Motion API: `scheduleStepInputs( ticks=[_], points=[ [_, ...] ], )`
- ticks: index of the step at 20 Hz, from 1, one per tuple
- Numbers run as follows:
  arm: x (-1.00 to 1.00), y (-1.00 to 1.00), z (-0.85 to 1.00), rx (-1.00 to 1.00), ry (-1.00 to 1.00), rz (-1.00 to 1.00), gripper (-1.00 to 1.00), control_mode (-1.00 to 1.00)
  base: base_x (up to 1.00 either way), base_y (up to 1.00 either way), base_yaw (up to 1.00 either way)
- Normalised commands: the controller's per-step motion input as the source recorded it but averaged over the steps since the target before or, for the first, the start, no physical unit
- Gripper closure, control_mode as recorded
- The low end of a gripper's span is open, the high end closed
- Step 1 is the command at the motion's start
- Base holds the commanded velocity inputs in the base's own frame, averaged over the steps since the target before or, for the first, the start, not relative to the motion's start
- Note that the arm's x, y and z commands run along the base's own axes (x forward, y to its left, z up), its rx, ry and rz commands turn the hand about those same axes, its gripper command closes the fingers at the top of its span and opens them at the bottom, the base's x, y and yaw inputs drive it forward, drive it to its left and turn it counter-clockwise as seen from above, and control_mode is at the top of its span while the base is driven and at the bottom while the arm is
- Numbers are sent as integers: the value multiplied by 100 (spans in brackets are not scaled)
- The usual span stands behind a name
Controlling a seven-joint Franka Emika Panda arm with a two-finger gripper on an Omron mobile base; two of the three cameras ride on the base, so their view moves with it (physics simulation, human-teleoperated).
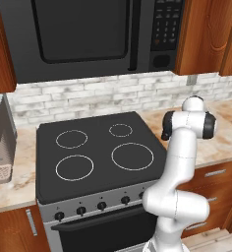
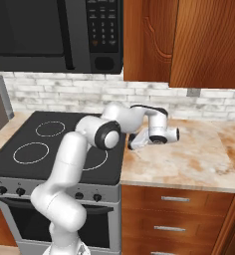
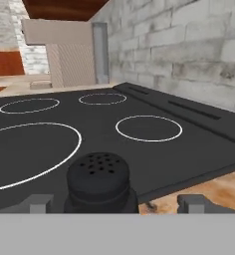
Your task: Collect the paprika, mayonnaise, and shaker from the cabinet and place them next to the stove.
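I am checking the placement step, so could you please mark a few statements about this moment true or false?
1. The shaker stands upright between the gripper fingertips. True.
2. The jaws are clamped tight on it. False: they stand apart from its sides.
3. The stove has four white rings. True.
4. A pan sits on the stove. False: its top is bare.
5. The shaker's top has small holes. True.
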Motion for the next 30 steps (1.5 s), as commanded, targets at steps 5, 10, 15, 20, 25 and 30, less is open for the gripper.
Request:
scheduleStepInputs(
  ticks=[5,10,15,20,25,30],
  points=[
    [-40,0,48,-5,-3,2,-100,-100,0,0,0],
    [-77,2,51,-4,-7,0,-100,-100,0,0,0],
    [-84,25,43,-9,-14,-2,-100,-100,0,0,0],
    [-66,67,19,-12,-6,-8,-100,-100,0,0,0],
    [-79,47,19,-10,-2,-12,-100,-100,0,0,0],
    [-79,41,48,-4,1,-22,-100,-100,0,0,0]
  ],
)
